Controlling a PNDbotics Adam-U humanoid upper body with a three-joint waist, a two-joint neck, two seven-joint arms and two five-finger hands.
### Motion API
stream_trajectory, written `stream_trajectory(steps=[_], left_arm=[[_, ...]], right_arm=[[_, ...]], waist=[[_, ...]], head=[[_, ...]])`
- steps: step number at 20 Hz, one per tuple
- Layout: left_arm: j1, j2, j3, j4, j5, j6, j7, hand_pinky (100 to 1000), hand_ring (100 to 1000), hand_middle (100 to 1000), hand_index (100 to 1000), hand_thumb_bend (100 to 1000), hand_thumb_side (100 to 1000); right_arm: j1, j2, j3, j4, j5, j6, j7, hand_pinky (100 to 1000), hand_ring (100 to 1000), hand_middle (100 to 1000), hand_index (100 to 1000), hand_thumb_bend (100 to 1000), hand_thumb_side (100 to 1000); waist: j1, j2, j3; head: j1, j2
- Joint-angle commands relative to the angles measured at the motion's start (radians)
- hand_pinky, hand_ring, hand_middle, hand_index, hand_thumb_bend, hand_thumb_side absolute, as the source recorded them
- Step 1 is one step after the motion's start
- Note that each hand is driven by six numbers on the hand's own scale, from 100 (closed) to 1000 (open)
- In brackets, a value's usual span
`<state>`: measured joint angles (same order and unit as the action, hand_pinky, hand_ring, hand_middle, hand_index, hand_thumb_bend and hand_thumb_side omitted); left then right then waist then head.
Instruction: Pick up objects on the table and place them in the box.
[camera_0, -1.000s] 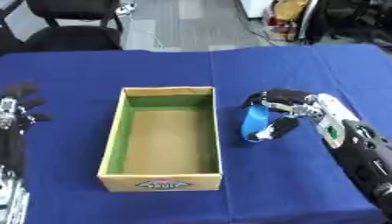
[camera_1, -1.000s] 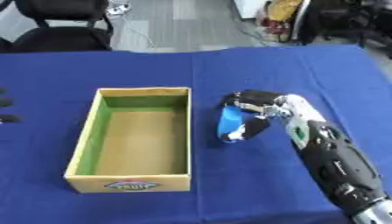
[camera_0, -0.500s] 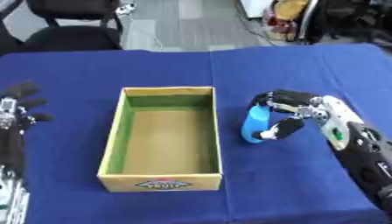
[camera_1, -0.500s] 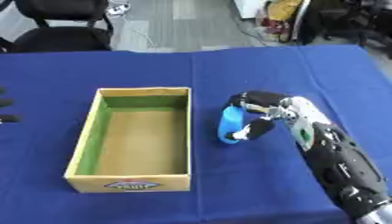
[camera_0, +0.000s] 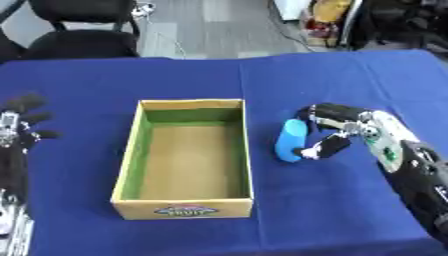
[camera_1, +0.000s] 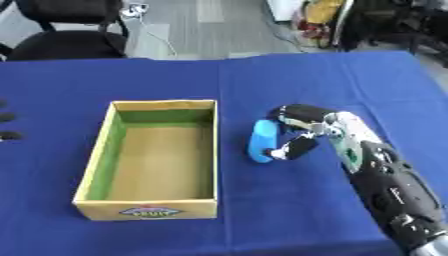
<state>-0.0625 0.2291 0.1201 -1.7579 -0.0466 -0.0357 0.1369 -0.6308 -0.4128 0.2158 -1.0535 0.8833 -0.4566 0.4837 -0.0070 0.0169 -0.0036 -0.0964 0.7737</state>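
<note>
Blue cloth covers the whole table, smooth and flat, filling most of the frame. Beyond its far edge you see a grey floor, a black office chair at the upper left, and dark equipment with something yellow in the upper right corner.

Your cardboard box sits open left of the centre of the frame, long side running away from you. Its outside is yellowish, the inner walls are green, and the bottom is plain brown card with nothing in it. The near wall carries an oval label with a blue band; its writing is too blurred to read.

Just right of the box, apart from its wall, a light blue cylinder-shaped object rests on the cloth. Your right hand comes in from the lower right and is curled around it, fingers over the upper end and thumb against the lower end, so you are grasping it.

Your left hand shows at the left edge of the left eye view, fingers spread toward the right and relaxed, holding nothing, well apart from the box.
</note>
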Motion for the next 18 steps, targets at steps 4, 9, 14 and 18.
stream_trajectory(steps=[4,9,14,18], left_arm=[[-0.01,0.005,0.001,-0.014,0.005,0.0,-0.003,566,710,787,865,495,1000],[-0.01,0.005,0.0,-0.013,0.005,0.0,-0.004,566,710,788,865,495,1000],[-0.01,0.005,0.0,-0.013,0.005,0.0,-0.005,566,710,788,864,495,1000],[-0.01,0.005,0.0,-0.013,0.005,0.001,-0.005,566,711,788,864,494,1000]], right_arm=[[-0.007,-0.023,-0.005,-0.009,0.002,-0.001,-0.003,428,538,691,823,359,532],[-0.009,-0.018,0.001,-0.007,0.002,-0.009,0.002,447,557,704,829,374,558],[-0.011,-0.016,0.005,-0.006,0.001,-0.016,0.01,446,562,690,825,379,581],[-0.01,-0.015,0.006,-0.005,0.0,-0.015,0.009,427,540,595,757,245,527]], waist=[[0.002,-0.008,0.0],[0.003,-0.008,0.001],[0.003,-0.008,0.001],[0.002,-0.008,0.001]], head=[[-0.011,-0.004],[-0.013,-0.004],[-0.014,-0.004],[-0.014,-0.004]])
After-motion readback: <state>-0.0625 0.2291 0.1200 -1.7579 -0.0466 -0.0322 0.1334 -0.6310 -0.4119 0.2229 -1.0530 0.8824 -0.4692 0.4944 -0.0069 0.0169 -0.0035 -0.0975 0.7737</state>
